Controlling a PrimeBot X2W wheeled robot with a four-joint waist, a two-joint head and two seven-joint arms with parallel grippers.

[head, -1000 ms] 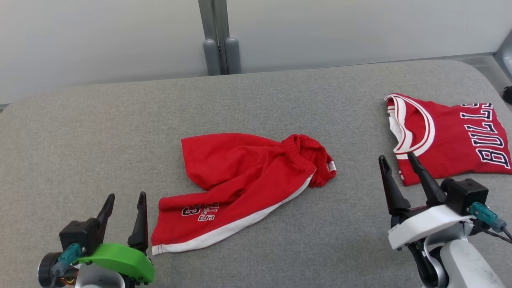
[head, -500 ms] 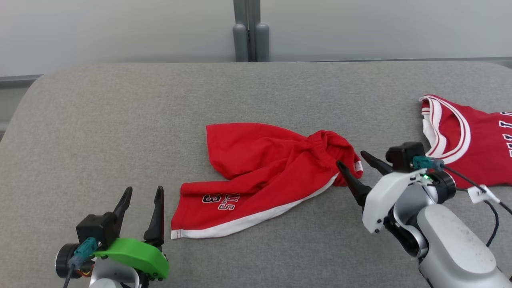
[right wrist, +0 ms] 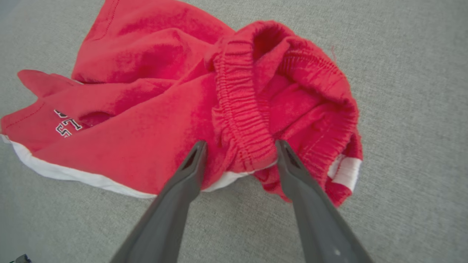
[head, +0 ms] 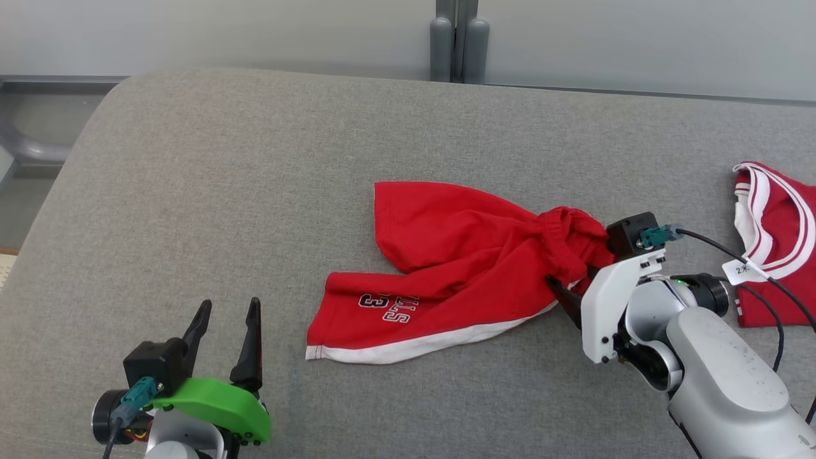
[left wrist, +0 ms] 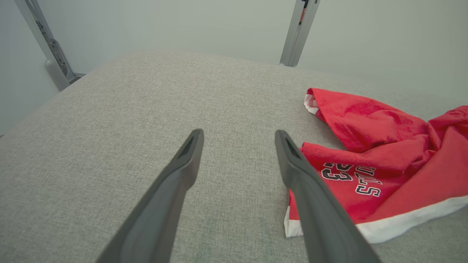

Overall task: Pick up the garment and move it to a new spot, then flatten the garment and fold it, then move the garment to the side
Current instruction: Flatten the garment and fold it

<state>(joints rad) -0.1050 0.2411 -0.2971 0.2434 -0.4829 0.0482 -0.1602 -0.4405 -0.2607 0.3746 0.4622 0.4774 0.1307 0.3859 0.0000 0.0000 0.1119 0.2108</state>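
Note:
The garment [head: 459, 268], red shorts with a white hem and dark lettering, lies crumpled in the middle of the grey padded table [head: 255, 159]. My right gripper [head: 577, 280] is at its bunched waistband end. In the right wrist view the gripper [right wrist: 241, 145] stands open, its two fingers straddling the elastic waistband of the shorts [right wrist: 164, 109] down near the table. My left gripper [head: 229, 305] is open and empty at the lower left, just left of the hem. The left wrist view has its open gripper [left wrist: 239, 134] over bare table, beside the shorts [left wrist: 365, 146].
A second red jersey [head: 774, 255] with white trim lies at the right edge, behind my right arm's cable and its paper tag [head: 739, 271]. A grey post [head: 458, 41] stands behind the table. The table's rounded left edge [head: 76, 166] drops off to the floor.
The head camera has turned left, shifting the scene right. My right gripper has swung from beside the jersey over to the shorts' waistband and come down around it. The left gripper has shifted a little.

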